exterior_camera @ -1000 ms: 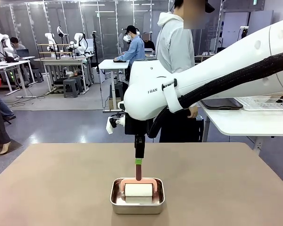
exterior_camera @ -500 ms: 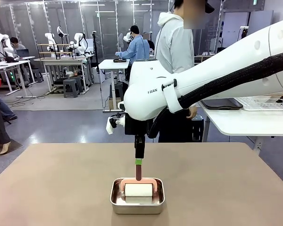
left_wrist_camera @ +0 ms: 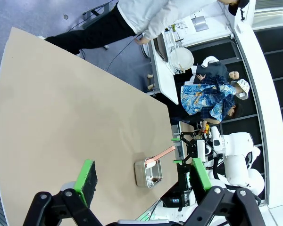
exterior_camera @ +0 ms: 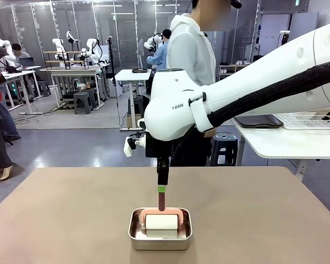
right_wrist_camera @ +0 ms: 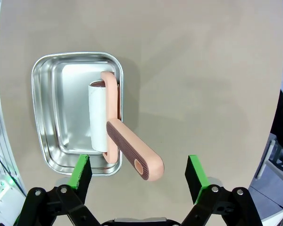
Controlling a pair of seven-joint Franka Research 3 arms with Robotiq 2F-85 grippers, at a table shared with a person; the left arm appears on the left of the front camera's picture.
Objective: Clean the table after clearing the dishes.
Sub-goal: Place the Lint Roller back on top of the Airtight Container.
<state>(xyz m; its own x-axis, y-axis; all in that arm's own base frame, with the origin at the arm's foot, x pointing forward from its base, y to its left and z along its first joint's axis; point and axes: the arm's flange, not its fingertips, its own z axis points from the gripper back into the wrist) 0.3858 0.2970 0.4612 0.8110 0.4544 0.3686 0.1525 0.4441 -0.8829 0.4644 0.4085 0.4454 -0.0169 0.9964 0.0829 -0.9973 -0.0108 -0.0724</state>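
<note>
The taupe table [exterior_camera: 71, 220] carries a small steel pan [exterior_camera: 136, 231] with a lint roller [exterior_camera: 161, 223] in it. The roller's white drum [right_wrist_camera: 98, 115] lies in the pan [right_wrist_camera: 52, 94], and its pink handle [right_wrist_camera: 134, 153] slants up and out. My right gripper [exterior_camera: 162, 184] hangs straight over that handle. It stands open [right_wrist_camera: 139, 174], the handle's end lying between the green pads [right_wrist_camera: 82, 172] with a gap on both sides. My left gripper [left_wrist_camera: 142, 175] is open too, high above the table [left_wrist_camera: 61, 117] and holding nothing. The dishes are off the table.
A person [exterior_camera: 190, 60] stands just beyond the table's far edge. At the right is a white side table [exterior_camera: 286, 143] with a dark tray [exterior_camera: 258, 121] and a wire rack [exterior_camera: 308, 118]. A grey stool [exterior_camera: 224, 147] stands beside it.
The person behind the table has stepped to the left. Both arms and the roller have stayed still.
</note>
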